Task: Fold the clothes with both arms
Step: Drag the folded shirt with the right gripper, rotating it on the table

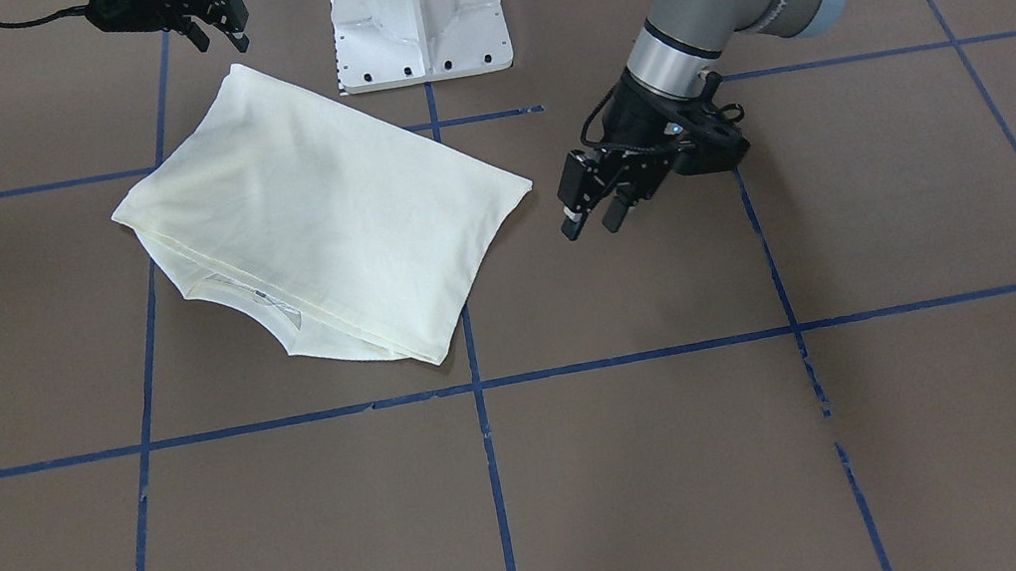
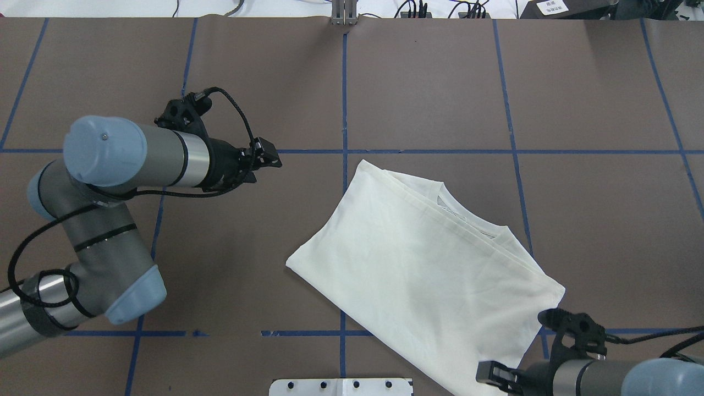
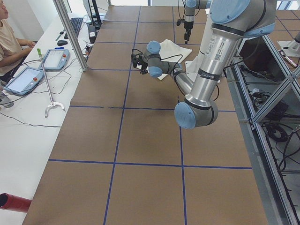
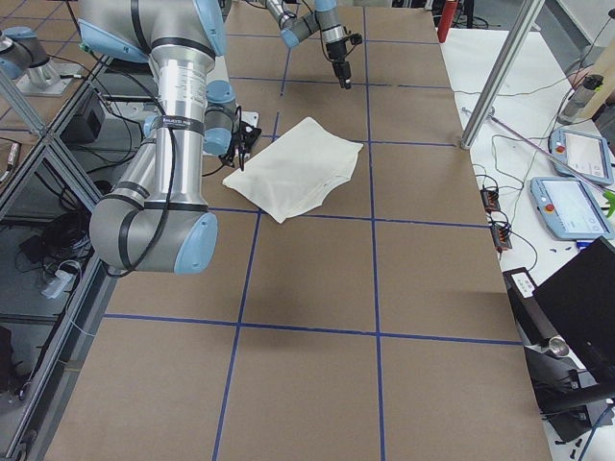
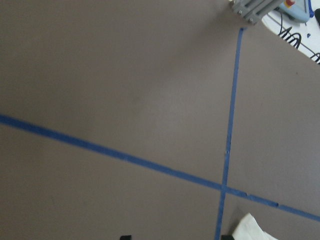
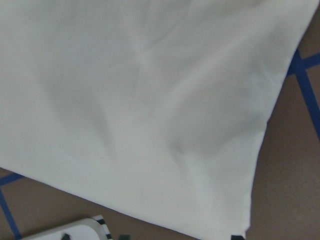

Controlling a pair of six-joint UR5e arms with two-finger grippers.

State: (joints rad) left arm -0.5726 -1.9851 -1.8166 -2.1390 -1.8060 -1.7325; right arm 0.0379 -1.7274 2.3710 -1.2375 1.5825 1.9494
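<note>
The cream shirt (image 1: 316,213) lies folded into a flat slanted rectangle on the brown table, ribbed collar (image 1: 259,303) peeking out at one edge; no print shows. It also appears in the overhead view (image 2: 423,264) and fills the right wrist view (image 6: 140,100). My left gripper (image 1: 592,220) hovers open just off the shirt's corner, nothing between its fingers; only a shirt tip (image 5: 252,229) shows in its wrist view. My right gripper (image 1: 217,33) is open and empty at the shirt's corner nearest the robot base, seen low right from overhead (image 2: 495,375).
The white pedestal base (image 1: 418,17) stands close to the shirt's near-robot edge. Blue tape lines (image 1: 479,386) grid the table. A side bench with tablets (image 3: 51,58) and a metal post (image 3: 70,33) runs along the far side, with a seated person (image 3: 9,37).
</note>
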